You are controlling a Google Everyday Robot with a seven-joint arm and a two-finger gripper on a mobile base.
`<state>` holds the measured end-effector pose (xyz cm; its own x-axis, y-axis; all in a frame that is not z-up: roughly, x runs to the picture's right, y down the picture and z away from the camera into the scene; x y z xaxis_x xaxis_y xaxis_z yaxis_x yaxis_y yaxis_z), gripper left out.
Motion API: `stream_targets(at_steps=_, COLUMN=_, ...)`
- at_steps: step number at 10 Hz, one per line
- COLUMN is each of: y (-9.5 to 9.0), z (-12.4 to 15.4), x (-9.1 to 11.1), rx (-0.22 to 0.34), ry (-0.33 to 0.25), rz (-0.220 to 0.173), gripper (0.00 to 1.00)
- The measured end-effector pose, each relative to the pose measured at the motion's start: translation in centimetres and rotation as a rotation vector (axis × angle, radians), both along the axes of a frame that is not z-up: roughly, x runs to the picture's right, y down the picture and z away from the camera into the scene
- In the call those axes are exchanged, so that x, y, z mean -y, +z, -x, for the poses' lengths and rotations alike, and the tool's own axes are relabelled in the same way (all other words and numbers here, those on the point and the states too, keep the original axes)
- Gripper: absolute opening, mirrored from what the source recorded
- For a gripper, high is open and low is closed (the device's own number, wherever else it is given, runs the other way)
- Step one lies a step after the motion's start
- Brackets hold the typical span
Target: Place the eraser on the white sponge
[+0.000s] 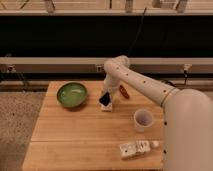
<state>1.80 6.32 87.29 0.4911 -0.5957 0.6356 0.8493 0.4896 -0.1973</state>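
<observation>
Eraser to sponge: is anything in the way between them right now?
Nothing visible. The gripper is right above the white sponge with the dark eraser at its tip. The green bowl sits off to one side, the orange object to the other.
</observation>
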Motion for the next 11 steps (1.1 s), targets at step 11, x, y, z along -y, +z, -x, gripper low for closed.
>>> stream_targets(at_steps=11, y=0.33, z=0.16, x=-0.80, rx=-0.010, ry=-0.003, rz=0.042, gripper=0.80)
